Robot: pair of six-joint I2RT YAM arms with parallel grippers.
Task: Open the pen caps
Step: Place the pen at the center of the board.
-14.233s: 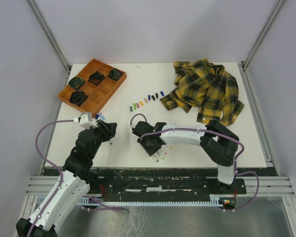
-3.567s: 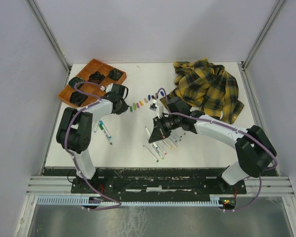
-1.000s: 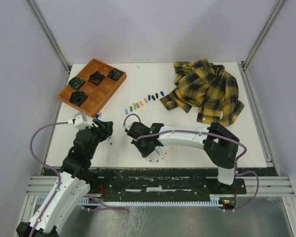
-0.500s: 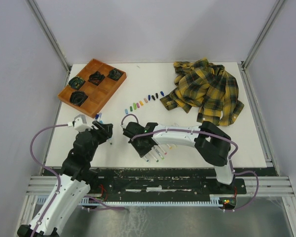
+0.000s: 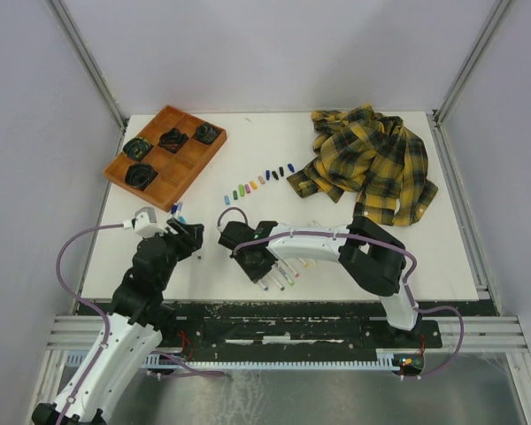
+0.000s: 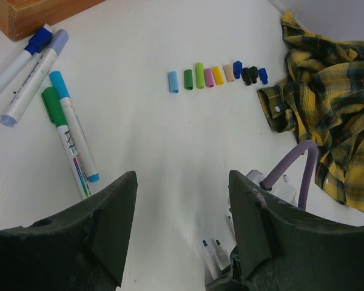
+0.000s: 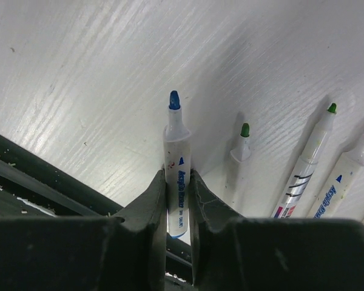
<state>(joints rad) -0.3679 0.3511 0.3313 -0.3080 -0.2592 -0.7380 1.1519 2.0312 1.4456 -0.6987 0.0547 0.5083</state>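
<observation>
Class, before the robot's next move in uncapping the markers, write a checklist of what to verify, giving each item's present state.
1. Blue-tipped marker is uncapped: ok.
2. Right end effector is free of that marker: not ok, its fingers hug the barrel.
3. That marker rests flat on the table: cannot tell.
4. Left end effector is open and empty: ok.
5. Capped markers lie in view ahead of it: ok.
6. Removed pen caps sit in a row, apart from both arms: ok.

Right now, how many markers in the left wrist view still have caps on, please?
4, at left: the dark blue marker and lavender marker by the wooden tray; light blue marker and green marker side by side. More may be hidden.
</observation>
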